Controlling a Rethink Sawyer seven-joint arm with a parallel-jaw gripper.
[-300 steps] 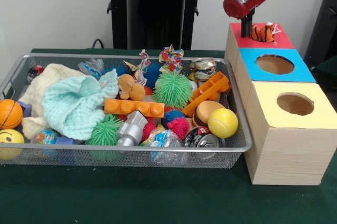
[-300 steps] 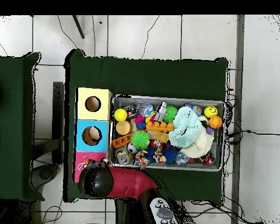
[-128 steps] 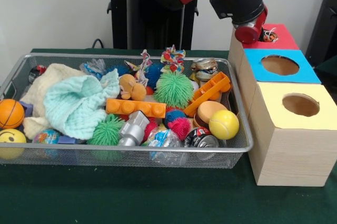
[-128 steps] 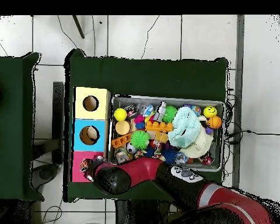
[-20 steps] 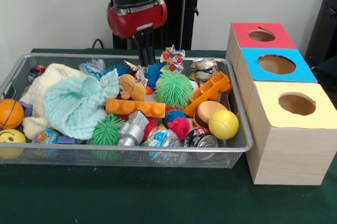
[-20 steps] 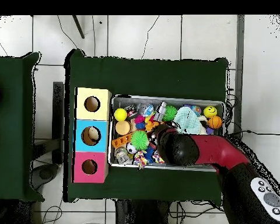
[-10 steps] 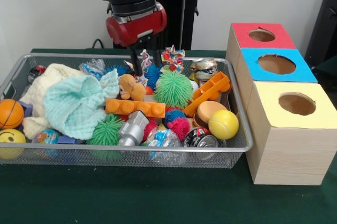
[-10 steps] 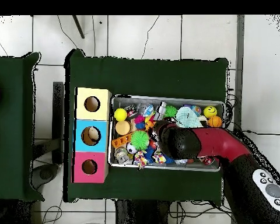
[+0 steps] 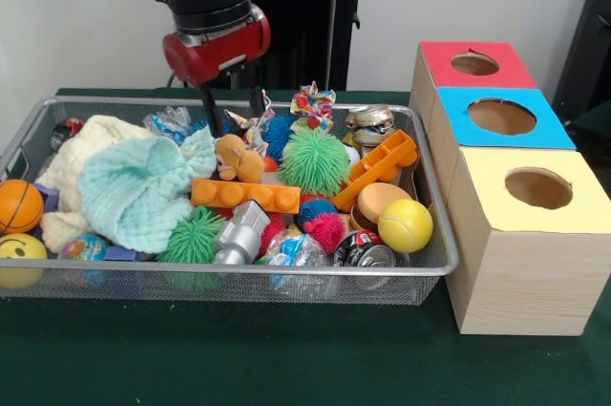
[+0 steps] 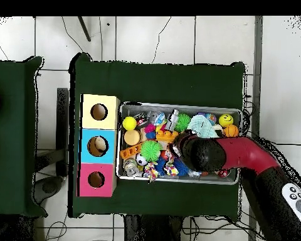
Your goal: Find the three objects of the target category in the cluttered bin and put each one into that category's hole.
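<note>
The gripper point(image 9: 232, 112) hangs over the far side of the bin point(image 9: 434, 263), its two dark fingers point(image 9: 207, 111) spread apart with nothing between them, tips down among the clutter just behind the tan-brown plush animal point(image 9: 235, 159). That plush lies near the middle of the bin, touching the orange toy brick point(image 9: 242, 196) in front of it and the edge of the mint knitted cloth point(image 9: 139, 190) beside it (the cloth covers a good part of that end). A green spiky ball point(image 9: 312, 161) sits just beside the plush on the other side. From above, the red arm point(image 10: 241, 154) reaches across the bin's robot-side half and hides what lies under it. The red-topped box point(image 9: 441, 78) stands outside the bin at the far end of the row of three, and its round hole point(image 9: 474, 64) is open and dark. I cannot make out a duck or a tiger anywhere.
</note>
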